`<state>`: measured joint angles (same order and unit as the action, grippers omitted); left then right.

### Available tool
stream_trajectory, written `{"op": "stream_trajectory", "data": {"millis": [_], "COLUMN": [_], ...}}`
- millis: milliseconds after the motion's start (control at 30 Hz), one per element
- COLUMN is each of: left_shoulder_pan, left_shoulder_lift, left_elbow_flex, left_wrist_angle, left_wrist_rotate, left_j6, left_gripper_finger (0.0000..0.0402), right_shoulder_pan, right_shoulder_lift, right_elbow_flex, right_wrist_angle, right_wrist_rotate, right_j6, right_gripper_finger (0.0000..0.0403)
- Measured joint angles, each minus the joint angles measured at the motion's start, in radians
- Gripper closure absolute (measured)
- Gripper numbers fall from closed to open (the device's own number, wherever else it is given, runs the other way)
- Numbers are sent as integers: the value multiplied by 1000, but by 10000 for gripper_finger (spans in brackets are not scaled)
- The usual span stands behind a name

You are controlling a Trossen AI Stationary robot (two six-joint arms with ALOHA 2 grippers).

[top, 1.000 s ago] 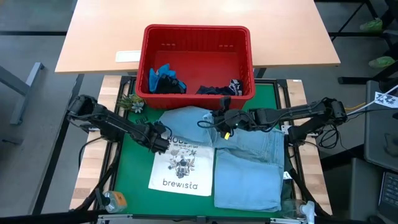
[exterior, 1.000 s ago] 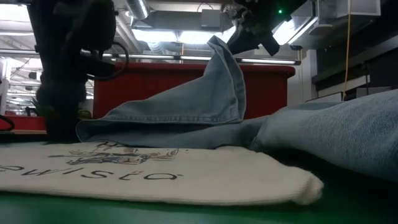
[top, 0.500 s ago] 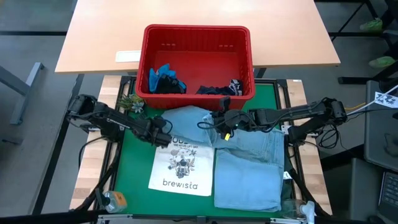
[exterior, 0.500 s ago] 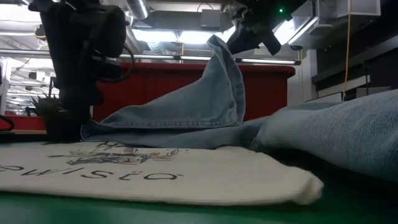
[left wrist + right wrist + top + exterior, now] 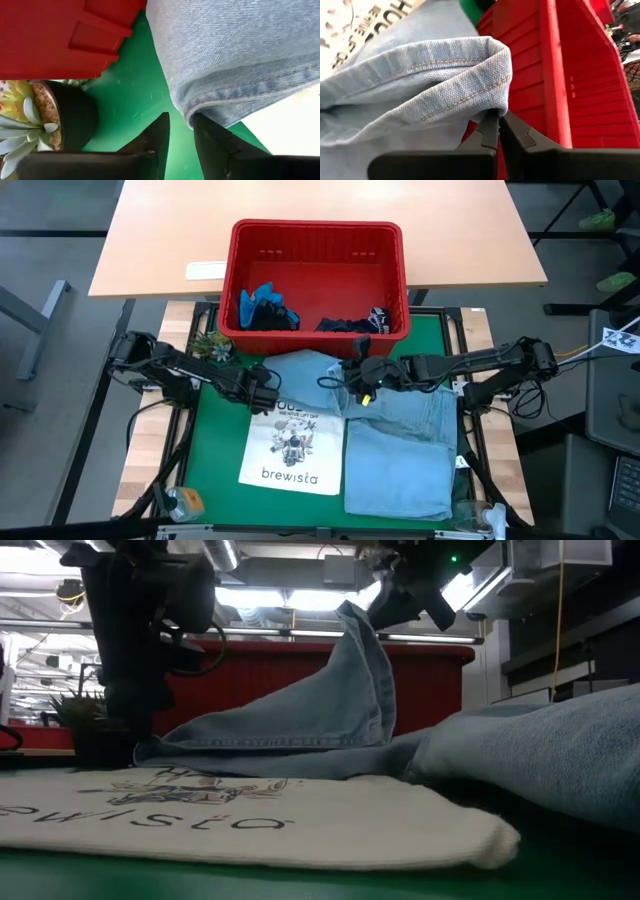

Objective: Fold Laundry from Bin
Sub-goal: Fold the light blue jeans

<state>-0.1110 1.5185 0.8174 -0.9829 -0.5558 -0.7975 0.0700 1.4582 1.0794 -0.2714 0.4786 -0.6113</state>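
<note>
The right gripper (image 5: 357,373) is clenched on a raised fold of the light blue denim jeans (image 5: 400,435), its two dark fingers (image 5: 492,131) pressed together with the stitched hem bunched just above them, and it holds that fold up in a peak close to the front wall of the red rectangular plastic bin with slotted sides (image 5: 316,235). In the low view the lifted cloth (image 5: 350,680) stands as a tall point in front of the bin's red wall (image 5: 440,680), with the rest of the jeans sloping down from it onto the green mat (image 5: 215,440). The left gripper (image 5: 268,393) sits low at the jeans' other edge, the one nearer the bin's left front corner; its fingers (image 5: 157,132) stand a narrow gap apart with the folded denim hem (image 5: 235,95) right at their tips, and I cannot tell whether they have the cloth pinched. Beside that gripper, close to the bin's front left corner, stands a small potted succulent in a dark pot (image 5: 208,346). The jeans spread away from the bin across the mat, and their edge lies over the top of a white tote bag printed with a drawing and the word "brewista" (image 5: 293,445), which lies flat farther from the bin. Inside the bin a bright blue garment (image 5: 262,302) lies toward its left wall and a dark navy garment (image 5: 350,323) rests against its front wall.
</note>
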Motion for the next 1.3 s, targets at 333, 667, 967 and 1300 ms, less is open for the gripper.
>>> {"op": "stream_trajectory", "data": {"millis": [333, 667, 967, 1300], "left_shoulder_pan": [7, 7, 7, 5], "left_shoulder_lift": [0, 0, -3, -2], "left_elbow_flex": [0, -112, -155, -152], "left_wrist_angle": [2, 101, 139, 103], "left_wrist_rotate": [1, 113, 133, 230], "left_j6": [48, 43, 40, 40], "left_gripper_finger": [361, 397, 401, 401], "right_shoulder_pan": [0, 1, 3, 3], "right_shoulder_lift": [0, 0, -6, -1], "right_elbow_flex": [0, 0, 18, -66], "right_wrist_angle": [-105, -234, -354, -408], "right_wrist_rotate": [0, 47, 9, -313], "right_j6": [3, 4, 11, 264], "right_gripper_finger": [351, 241, 231, 233]}}
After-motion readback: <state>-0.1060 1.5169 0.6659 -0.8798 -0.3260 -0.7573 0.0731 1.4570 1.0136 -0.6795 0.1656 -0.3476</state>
